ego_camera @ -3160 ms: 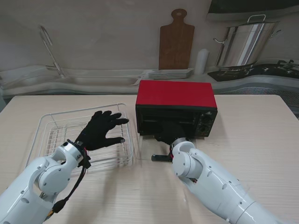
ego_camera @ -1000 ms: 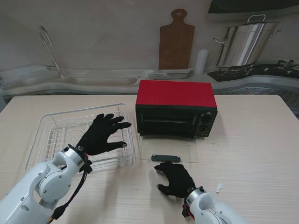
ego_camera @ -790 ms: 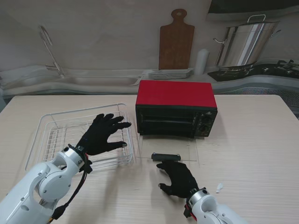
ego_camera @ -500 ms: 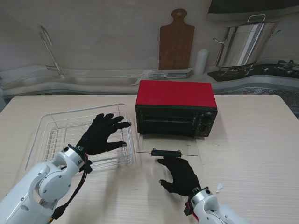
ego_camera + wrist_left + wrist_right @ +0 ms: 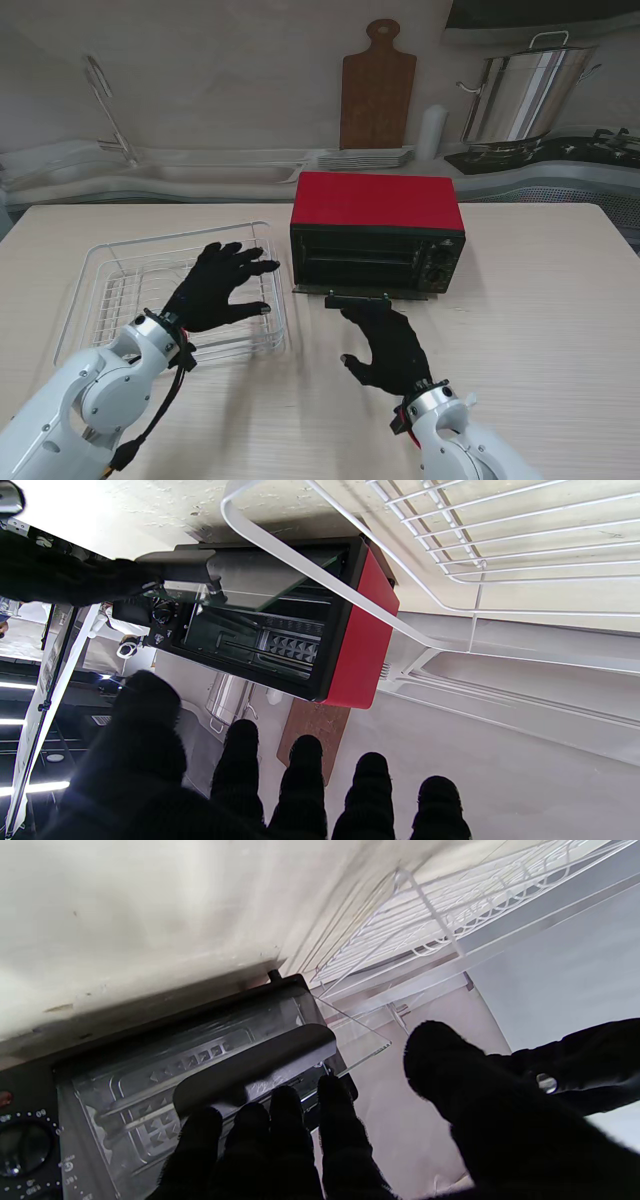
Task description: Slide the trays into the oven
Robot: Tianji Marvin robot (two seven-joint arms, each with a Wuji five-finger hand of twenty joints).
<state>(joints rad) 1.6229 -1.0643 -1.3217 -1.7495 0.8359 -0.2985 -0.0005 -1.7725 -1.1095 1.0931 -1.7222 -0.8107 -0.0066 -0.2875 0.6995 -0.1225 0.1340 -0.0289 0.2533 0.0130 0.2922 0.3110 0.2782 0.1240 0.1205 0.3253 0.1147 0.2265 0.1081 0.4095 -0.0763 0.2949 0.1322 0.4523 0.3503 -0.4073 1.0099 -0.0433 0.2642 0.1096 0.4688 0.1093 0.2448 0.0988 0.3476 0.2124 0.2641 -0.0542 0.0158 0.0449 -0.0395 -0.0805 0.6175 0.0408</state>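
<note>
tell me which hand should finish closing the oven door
Right. The right hand already has its fingertips under the door handle, with the door partly raised. The left hand hovers open over the rack, off to the side.

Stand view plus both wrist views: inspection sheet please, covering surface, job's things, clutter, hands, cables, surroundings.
Surface: pale wood-look table.
Job's things: red oven; its glass door partly raised; trays not made out.
Clutter: white wire rack on the left; small white scrap near right wrist.
Hands: right hand, fingers under the door handle; left hand spread over the rack, holding nothing.
Cables: black cable along left forearm.
Surroundings: cutting board, steel pot, plates, sink.
</note>
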